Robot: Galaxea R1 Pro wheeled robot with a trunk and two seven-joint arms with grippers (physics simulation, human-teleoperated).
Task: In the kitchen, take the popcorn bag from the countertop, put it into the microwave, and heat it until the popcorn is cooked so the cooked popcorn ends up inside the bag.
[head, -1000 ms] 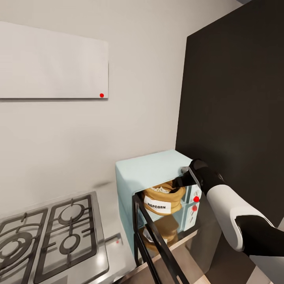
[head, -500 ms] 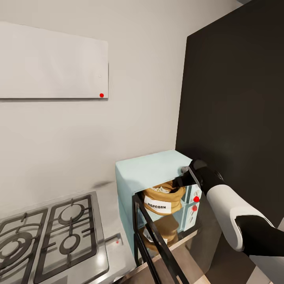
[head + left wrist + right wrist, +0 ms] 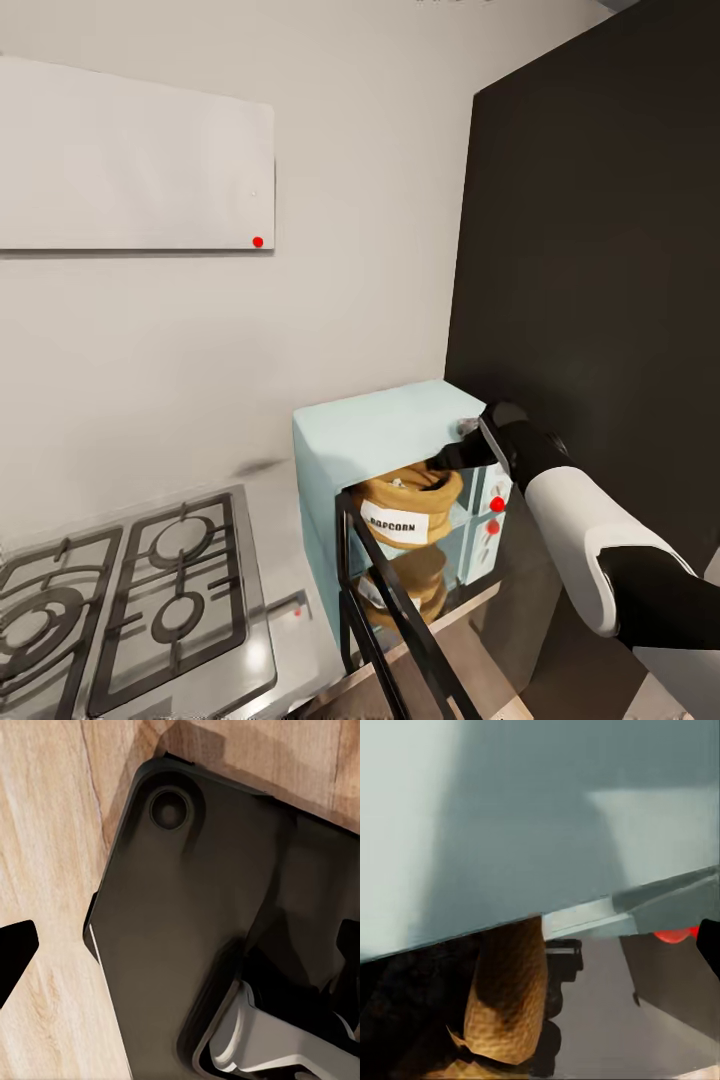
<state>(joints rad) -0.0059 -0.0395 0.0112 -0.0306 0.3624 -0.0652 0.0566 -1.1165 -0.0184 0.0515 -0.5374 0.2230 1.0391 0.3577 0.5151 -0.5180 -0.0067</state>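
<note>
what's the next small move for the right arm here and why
Probably draw the right gripper back out of the microwave. The popcorn bag already sits inside, the door hangs open below it, and the arm crosses the opening, so the door likely can't shut until it clears.

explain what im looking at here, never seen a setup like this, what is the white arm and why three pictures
It is a simulated kitchen robot with two arms. The big picture comes from a camera on its head; the other two come from cameras near each gripper. The white arm is its right arm, its right gripper reaching to the top front edge of the mint-blue microwave. The door is open, and the popcorn bag sits inside. A gas hob lies beside it on the countertop. The left wrist picture looks down at wood floor.
</note>
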